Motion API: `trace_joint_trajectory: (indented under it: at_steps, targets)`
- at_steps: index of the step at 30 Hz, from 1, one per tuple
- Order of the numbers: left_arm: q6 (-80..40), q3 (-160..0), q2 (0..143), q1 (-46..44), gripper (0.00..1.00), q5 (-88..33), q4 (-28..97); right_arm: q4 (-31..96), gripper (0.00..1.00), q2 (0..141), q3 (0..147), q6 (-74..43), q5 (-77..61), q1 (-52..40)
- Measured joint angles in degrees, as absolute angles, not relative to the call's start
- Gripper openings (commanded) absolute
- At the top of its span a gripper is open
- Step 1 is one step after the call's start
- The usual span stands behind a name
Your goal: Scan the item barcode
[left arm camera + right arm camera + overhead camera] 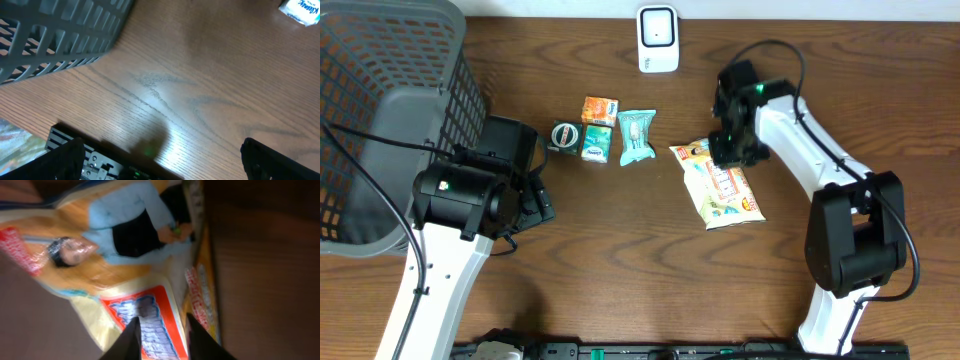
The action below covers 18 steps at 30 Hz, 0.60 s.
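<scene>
The item, a yellow snack bag (722,188) with a red and blue label, lies flat on the table right of centre. My right gripper (728,150) hovers over its upper end. In the right wrist view the two dark fingertips (134,339) stand a little apart over the bag's label (150,315), with nothing pinched between them; the gripper (161,332) is closing. A white scanner (658,38) stands at the table's back edge. My left gripper (542,205) is held high near the basket, wide open (160,170) over bare wood.
A grey mesh basket (390,100) fills the left back corner. Several small packets lie in the middle: an orange one (600,110), a green one (596,143), a dark square one and a teal bag (636,135). A white tissue pack (300,10) shows in the left wrist view.
</scene>
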State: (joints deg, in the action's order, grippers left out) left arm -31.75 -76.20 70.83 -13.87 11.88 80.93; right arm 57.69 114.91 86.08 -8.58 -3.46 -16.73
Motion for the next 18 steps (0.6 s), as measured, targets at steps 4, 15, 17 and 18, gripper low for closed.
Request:
trace_joint_trajectory:
  at_steps: [4,15,17,18]
  targets:
    - [-31.75,-76.2,70.83,-13.87,0.98,11.88,80.95,53.32,0.02,114.87,81.08,-8.67,-5.87,-16.8]
    - [-31.75,-76.2,70.83,-13.87,0.98,11.86,80.95,64.97,0.08,114.8,88.09,-10.22,-9.04,-16.95]
    - [-31.75,-76.2,70.83,-13.87,0.98,11.86,80.97,67.99,0.16,114.8,91.7,-10.28,-9.32,-16.97]
    - [-31.75,-76.2,70.81,-13.87,0.98,11.86,80.95,68.95,0.17,114.78,93.08,-10.24,-9.39,-17.1]
